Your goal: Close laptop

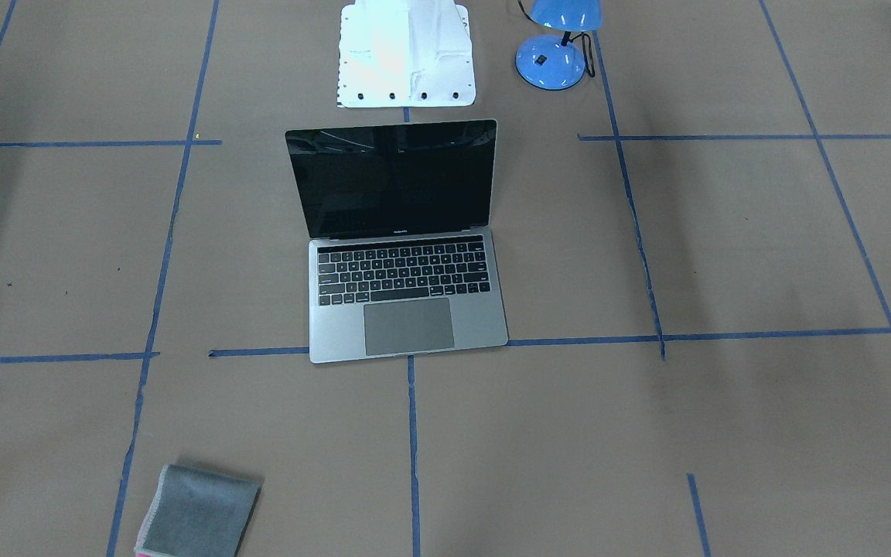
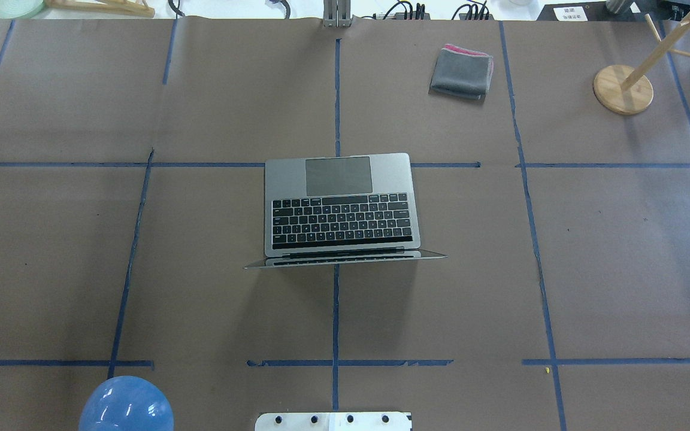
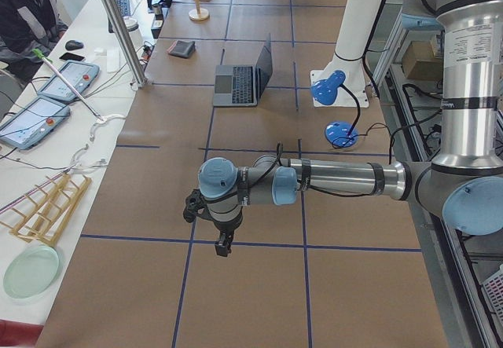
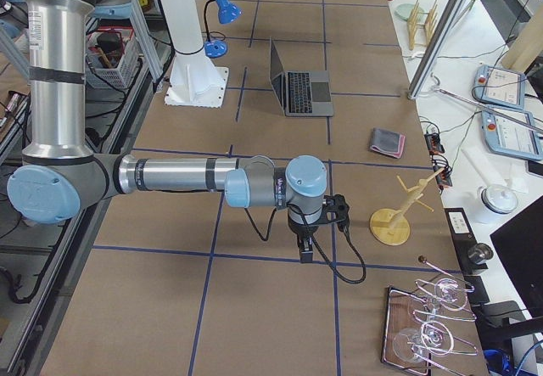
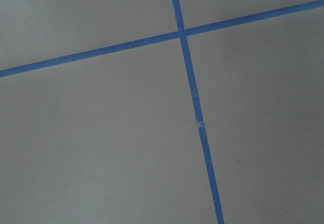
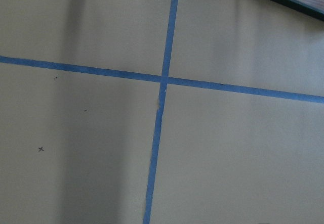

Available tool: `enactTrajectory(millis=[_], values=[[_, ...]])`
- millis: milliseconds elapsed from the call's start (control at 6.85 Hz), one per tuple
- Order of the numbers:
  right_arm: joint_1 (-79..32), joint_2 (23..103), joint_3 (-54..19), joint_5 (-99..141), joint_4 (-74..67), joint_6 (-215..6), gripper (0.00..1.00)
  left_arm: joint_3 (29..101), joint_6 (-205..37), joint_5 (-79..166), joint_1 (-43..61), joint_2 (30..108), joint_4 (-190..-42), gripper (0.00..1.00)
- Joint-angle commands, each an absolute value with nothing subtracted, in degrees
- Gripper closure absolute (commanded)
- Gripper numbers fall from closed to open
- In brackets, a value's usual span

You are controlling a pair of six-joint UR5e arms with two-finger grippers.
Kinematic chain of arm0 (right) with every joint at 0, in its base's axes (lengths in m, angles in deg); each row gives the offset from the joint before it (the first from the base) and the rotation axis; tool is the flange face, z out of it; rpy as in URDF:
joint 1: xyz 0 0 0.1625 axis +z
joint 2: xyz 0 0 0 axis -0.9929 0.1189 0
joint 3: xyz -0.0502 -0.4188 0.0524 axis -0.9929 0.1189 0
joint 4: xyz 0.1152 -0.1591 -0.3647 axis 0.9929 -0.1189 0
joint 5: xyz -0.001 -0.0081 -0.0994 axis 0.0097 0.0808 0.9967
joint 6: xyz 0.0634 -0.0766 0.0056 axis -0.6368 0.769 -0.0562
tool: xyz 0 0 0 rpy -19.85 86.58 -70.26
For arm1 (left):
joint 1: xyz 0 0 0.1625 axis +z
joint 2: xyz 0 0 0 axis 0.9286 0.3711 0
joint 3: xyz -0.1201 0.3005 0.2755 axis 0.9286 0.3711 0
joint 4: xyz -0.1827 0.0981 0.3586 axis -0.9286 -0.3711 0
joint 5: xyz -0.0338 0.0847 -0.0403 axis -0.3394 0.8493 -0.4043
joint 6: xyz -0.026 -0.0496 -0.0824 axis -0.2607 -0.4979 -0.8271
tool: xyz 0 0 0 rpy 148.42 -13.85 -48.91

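Reviewer: Progress?
Annotator: Zero. Laptop (image 1: pixel 407 255) lid up, screen near upright, sits just in front of white pedestal (image 1: pixel 407 54), keyboard facing away from it. Closing all left to do.
Reviewer: Arms?
Annotator: Left gripper (image 3: pixel 223 249) and right gripper (image 4: pixel 305 255) hang well out to either side of pedestal, forearms level, both pointing down. Nothing seen in either; how far open, can't tell.

**Soft, even light; one blown-out patch**

Light is diffuse and moderate throughout. In the front-facing view the white robot base (image 1: pixel 407 54) at top centre is overexposed, and the laptop (image 1: pixel 403 267) screen carries faint reflections. In the overhead view a soft shadow spreads below the laptop's lid. Both wrist views look washed-out and slightly soft.
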State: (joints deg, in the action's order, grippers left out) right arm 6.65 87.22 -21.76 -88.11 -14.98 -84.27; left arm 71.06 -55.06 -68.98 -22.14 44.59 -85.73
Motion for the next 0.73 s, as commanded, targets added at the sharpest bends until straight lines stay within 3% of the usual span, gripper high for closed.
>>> enactTrajectory(millis=[0,438,584], values=[[6.7,87.2,-21.8,-88.1,-15.0,-84.3,0.00,71.2,-55.0,-69.0,-22.1,44.6,-86.1,0.00],[6.5,87.0,-22.5,-91.4,-12.7,-84.4,0.00,71.3,-55.3,-69.4,-22.0,45.9,-87.4,0.00],[6.2,86.9,-22.7,-92.8,-12.0,-85.0,0.00,69.7,-55.4,-69.1,-22.0,50.6,-94.0,0.00]])
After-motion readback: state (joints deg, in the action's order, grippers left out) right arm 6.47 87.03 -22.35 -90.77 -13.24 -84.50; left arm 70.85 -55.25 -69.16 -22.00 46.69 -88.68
